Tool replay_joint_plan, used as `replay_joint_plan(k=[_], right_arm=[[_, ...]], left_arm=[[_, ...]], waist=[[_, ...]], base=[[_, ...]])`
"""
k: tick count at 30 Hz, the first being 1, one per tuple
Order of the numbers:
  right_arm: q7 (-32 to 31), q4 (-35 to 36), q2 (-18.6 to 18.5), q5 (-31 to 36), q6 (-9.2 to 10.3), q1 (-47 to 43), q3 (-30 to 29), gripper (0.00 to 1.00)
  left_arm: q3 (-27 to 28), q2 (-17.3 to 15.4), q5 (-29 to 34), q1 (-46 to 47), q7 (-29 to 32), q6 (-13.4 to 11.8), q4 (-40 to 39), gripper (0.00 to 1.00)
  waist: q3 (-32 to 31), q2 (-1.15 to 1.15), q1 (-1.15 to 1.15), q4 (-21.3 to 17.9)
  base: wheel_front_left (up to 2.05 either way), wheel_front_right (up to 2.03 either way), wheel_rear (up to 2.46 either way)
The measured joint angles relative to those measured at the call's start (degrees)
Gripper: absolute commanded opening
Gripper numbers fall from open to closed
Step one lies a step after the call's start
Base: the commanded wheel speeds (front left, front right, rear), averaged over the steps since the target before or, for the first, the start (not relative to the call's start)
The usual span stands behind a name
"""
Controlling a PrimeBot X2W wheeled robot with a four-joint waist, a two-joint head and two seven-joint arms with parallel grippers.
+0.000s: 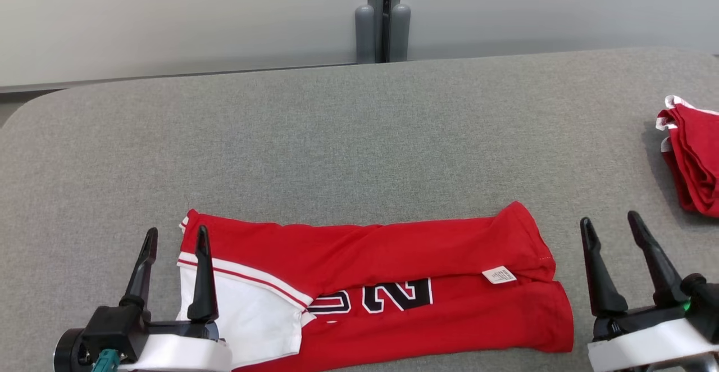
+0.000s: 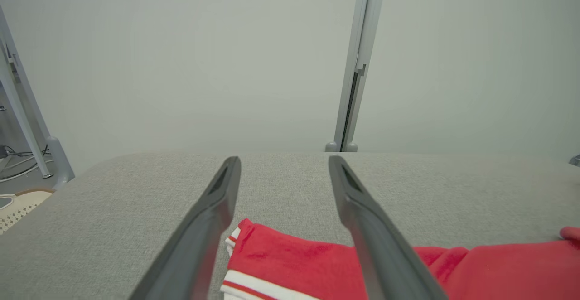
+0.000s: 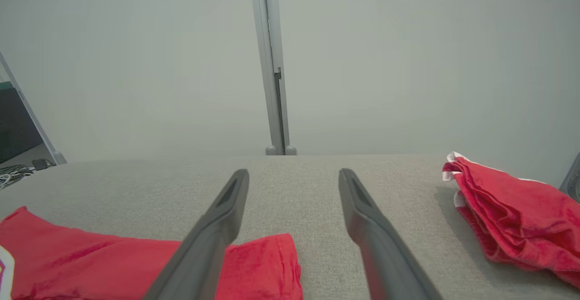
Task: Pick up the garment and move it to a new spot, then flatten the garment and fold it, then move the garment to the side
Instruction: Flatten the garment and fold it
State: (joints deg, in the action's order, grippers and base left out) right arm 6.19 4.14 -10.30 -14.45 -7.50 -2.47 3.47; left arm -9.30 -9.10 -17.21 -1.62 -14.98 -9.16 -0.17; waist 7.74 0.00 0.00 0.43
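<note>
The garment (image 1: 393, 276) is a red jersey with white trim and black numerals, folded into a wide strip near the table's front edge. A white label sits on its right part. My left gripper (image 1: 177, 237) stands open at the jersey's left end, one finger over the white-trimmed edge, the other over bare table. The left wrist view shows the garment's corner (image 2: 281, 254) low between my open fingers (image 2: 213, 218). My right gripper (image 1: 612, 226) is open just right of the jersey's right end, holding nothing. In the right wrist view the garment's end (image 3: 258, 263) lies under my left finger (image 3: 217, 227).
A second red cloth pile (image 1: 694, 158) lies bunched at the table's right edge, also in the right wrist view as the cloth pile (image 3: 516, 214). The grey fabric table (image 1: 359, 136) stretches bare behind the jersey. A grey post (image 1: 383, 18) stands against the wall beyond.
</note>
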Motion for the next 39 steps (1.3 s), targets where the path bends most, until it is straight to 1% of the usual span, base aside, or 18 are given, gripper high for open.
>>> replay_joint_plan(k=[7, 20, 24, 28, 33, 39], right_arm=[[-0.4, -1.4, 0.8, 0.0, 0.0, -1.9, 0.6, 1.0], [-0.9, -2.3, 0.6, 0.3, 0.0, -1.9, -0.4, 1.0], [-1.2, -6.5, 0.1, -0.6, 0.01, -1.5, -0.9, 1.0], [-1.0, -12.8, -0.3, -2.2, 0.01, -0.5, -0.8, 1.0], [-0.3, -21.5, -0.3, -4.5, 0.0, 3.2, 1.1, 1.0], [2.5, -27.6, -0.2, -7.1, 0.01, 6.6, 3.5, 1.0]], left_arm=[[-0.7, -0.4, 0.9, -1.5, 0.0, -0.2, 1.3, 1.0], [-1.4, -0.8, 1.0, -0.1, 0.4, -0.2, 2.6, 1.0], [-2.2, -0.7, 1.2, 1.4, 0.4, -0.1, 2.8, 1.0], [-3.7, 0.3, 1.6, 4.5, 0.4, 0.5, 3.1, 1.0], [-4.8, 1.3, 1.8, 7.4, 0.3, 1.2, 4.5, 1.0], [-4.3, 1.8, 1.8, 8.6, 0.1, 1.6, 6.2, 1.0]], waist=[[-1.8, 0.0, 0.0, -0.5], [-0.9, 0.0, 0.0, 0.2], [0.2, 0.0, 0.0, 1.0], [2.1, 0.0, 0.0, 2.5], [5.1, 0.0, 0.0, 4.8], [7.5, 0.0, 0.0, 6.5]], base=[[0.0, 0.0, 0.0], [0.0, 0.0, 0.0], [0.0, 0.0, 0.0], [0.0, 0.0, 0.0], [0.0, 0.0, 0.0], [0.0, 0.0, 0.0]])
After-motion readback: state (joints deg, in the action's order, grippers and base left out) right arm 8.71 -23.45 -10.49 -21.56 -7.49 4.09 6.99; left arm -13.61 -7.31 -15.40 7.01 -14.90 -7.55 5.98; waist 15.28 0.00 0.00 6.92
